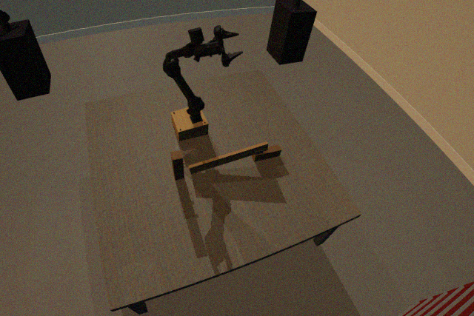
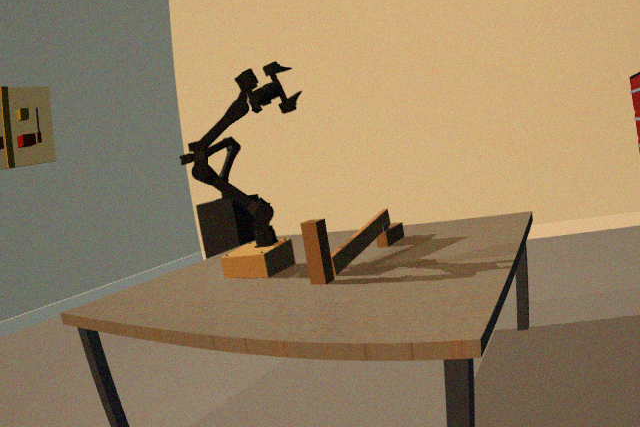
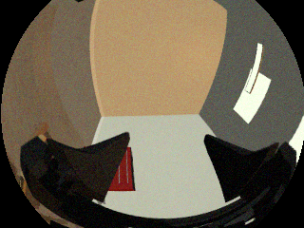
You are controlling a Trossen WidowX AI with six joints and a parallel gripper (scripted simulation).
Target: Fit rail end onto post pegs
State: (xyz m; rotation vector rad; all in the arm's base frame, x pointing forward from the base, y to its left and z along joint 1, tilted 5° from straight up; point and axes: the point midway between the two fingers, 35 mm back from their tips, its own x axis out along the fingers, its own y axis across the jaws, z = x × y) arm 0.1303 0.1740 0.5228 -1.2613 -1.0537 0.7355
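Observation:
The long rail [image 1: 229, 158] [image 2: 361, 240] slopes: its far end is raised at the footboard block [image 1: 267, 153] [image 2: 395, 234], and its near end is down at the table beside the post. The short post [image 1: 177, 165] [image 2: 316, 251] stands upright, with a small gap to the rail's near end in the top view. The pegs and the holes cannot be made out. My gripper [image 1: 240, 43] [image 2: 296, 80] [image 3: 167, 137] is wide open and empty. It is high above the table, well above the rail and the post, pointing out sideways rather than down.
The arm stands on a wooden base box [image 1: 189, 125] [image 2: 245, 263] on the table [image 1: 133, 259] [image 2: 258, 313], close behind the post and rail. Two other arms stand on dark pedestals [image 1: 290, 33] [image 1: 27, 64] beyond the table. Dark shadows lie across the table in front of the rail.

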